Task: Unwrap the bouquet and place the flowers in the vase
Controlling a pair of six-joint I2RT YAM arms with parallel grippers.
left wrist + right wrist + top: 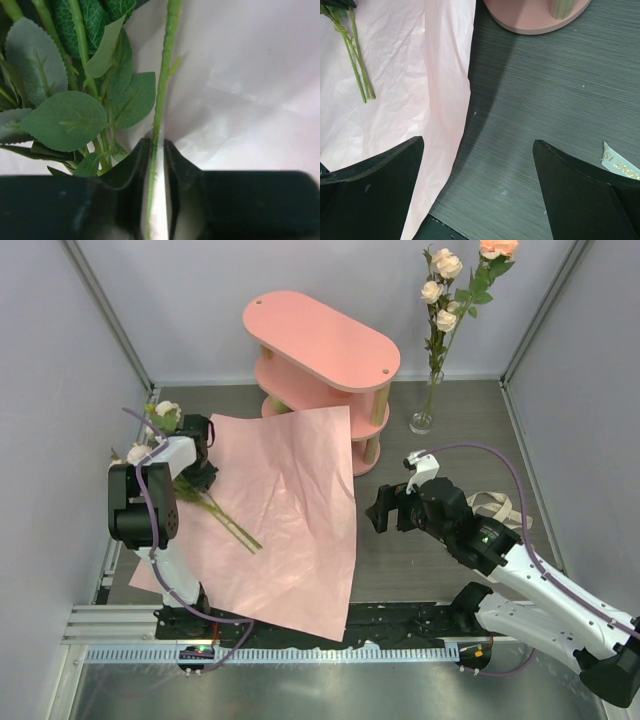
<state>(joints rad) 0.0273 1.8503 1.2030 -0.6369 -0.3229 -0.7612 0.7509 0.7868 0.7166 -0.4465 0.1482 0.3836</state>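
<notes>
**Q:** What sort of place am I driving in?

**A:** My entry: a robotics lab test cell, not a home. Pale wall panels (300, 270) in aluminium frame posts (110, 315) box in a grey tabletop (450, 450). The left arm (150, 510) and right arm (520, 570) are bolted at a metal rail (300, 652), with a purple cable (500, 455) looped above.

**Q:** And the vase (425, 415) and pink shelf (320, 340)?

**A:** I log them as staged props.

Pale grey walls (300, 280); dark woodgrain tabletop (440, 550); pink three-tier oval shelf (320, 335).
</notes>
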